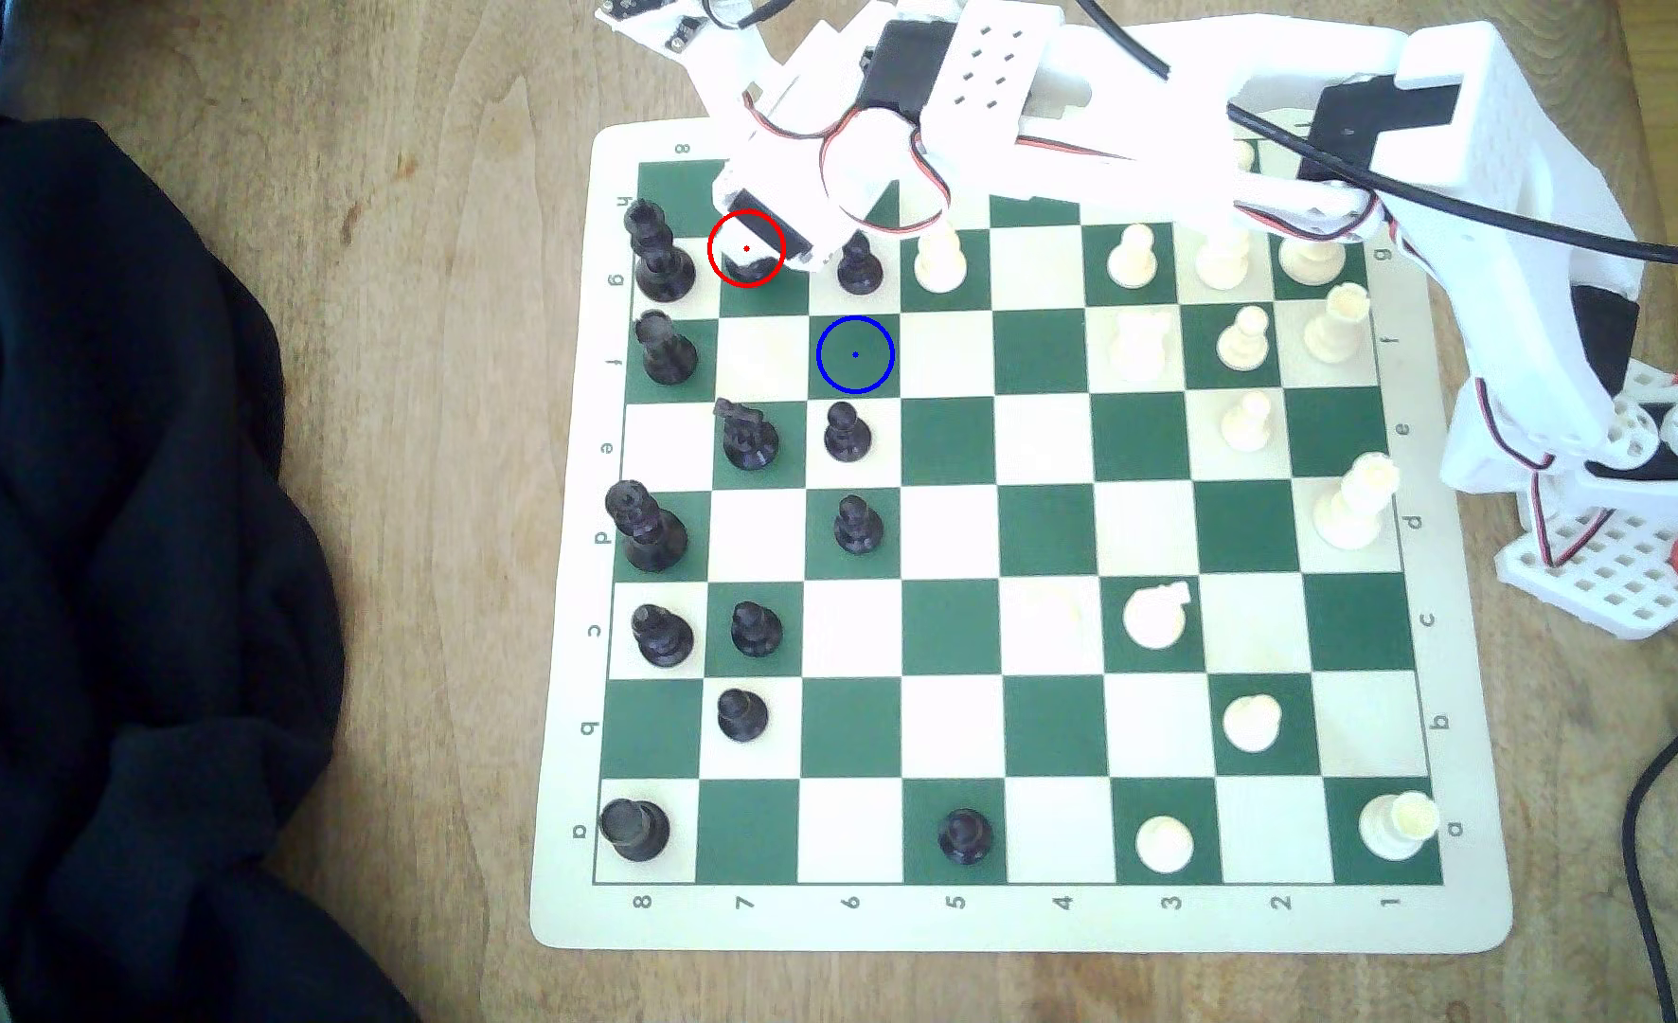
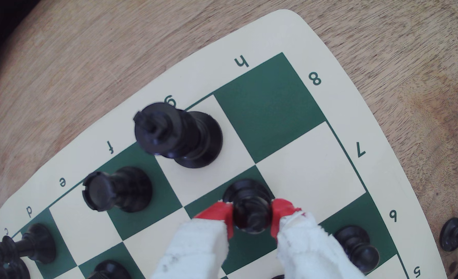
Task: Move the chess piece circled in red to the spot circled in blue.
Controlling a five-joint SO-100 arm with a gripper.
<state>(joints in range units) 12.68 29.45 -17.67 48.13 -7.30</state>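
Note:
In the wrist view the chess piece circled in red (image 2: 246,190), a black piece with ringed collars, stands on a dark green square near the board's corner. My gripper (image 2: 252,216) is down around it, its red fingertips (image 2: 280,212) pressed against both sides of the upper body. In the exterior view my gripper (image 1: 766,251) covers the red ring, hiding most of the piece. The spot circled in blue (image 1: 855,354) is an empty green square diagonally adjacent, one column toward the exterior view's right and one row nearer its bottom.
A tall black king (image 2: 179,136) and a black rook (image 2: 115,190) stand on the board's edge column beside the gripped piece. Black pawns (image 1: 858,264) (image 1: 845,433) flank the blue spot, and a black knight (image 1: 747,433) is near. Dark cloth (image 1: 127,492) lies at the exterior view's left.

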